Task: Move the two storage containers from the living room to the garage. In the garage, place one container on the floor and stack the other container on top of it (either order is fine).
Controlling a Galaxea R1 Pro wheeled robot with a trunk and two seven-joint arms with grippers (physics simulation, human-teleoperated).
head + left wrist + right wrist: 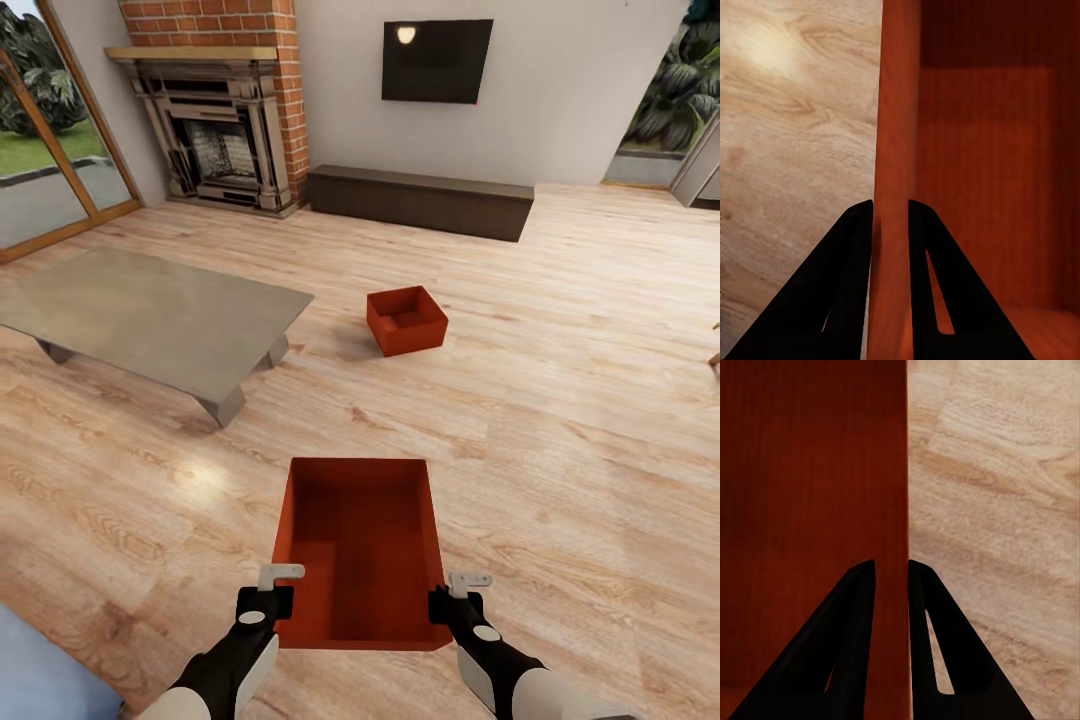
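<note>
Nearest you, your left hand (268,600) is clamped on the left wall of the near box (362,545), close to its near corner. In the left wrist view that hand (891,217) has one finger (840,285) outside the thin red-orange wall and the other inside, both pressed against it. Your right hand (452,600) grips the right wall of the same box the same way; in the right wrist view this hand (891,577) has its fingers (945,645) closed on the wall edge, one on each side. The near box (982,165) is open-topped and nothing lies inside it; its inner wall (810,510) is plain. It sits level between your two arms over the wood floor (560,420); you cannot tell whether it touches the planks.

A blue sofa corner (45,670) shows beside your left arm. Farther out on your left stands the low grey table (150,310). Just beyond its far right corner, apart from it, the second box (406,320) rests on the floor, turned at a slight angle, open side up. Past that, a dark low cabinet (420,200) runs along the white wall, with the brick fireplace (220,110) to its left and the black TV (436,60) above.
</note>
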